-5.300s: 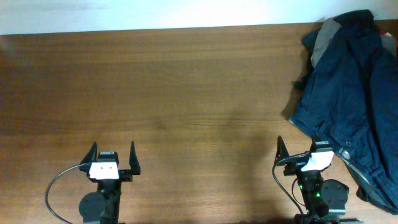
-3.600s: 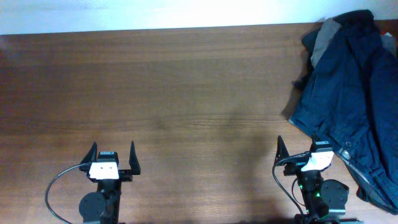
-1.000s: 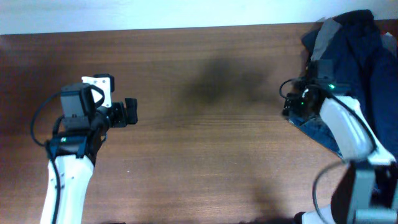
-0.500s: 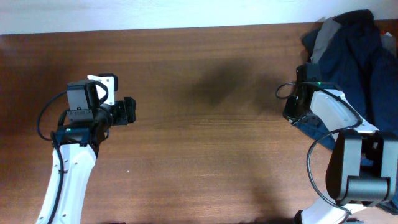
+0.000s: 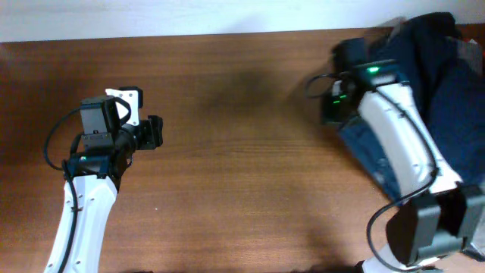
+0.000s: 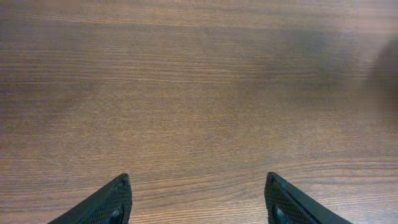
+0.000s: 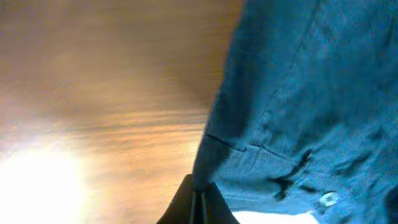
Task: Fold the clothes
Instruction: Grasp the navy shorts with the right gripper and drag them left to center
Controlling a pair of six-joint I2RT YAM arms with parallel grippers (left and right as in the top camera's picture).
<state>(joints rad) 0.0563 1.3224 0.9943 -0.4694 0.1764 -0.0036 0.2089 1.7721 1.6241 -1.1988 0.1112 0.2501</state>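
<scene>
Our right gripper (image 7: 194, 194) was closed on an edge of the dark blue garment (image 7: 298, 87), which lay heaped at the right side of the table (image 5: 227, 205). Our left gripper (image 6: 198, 200) hung open. We judged the step to be fetching; next, the garment needed spreading flat at the middle.

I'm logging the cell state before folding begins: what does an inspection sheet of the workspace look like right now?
Surface: brown wooden table, no damage seen.
Job's things: dark blue garment heaped at the far right, one edge stretched toward the centre.
Clutter: grey cloth in the heap with the dark blue garment.
Pincers: left pincer open above bare wood; right pincer shut on the garment's edge.
Cables: left cable loops beside the arm; right cable loops at the wrist.
Surroundings: white wall along the far edge.
</scene>
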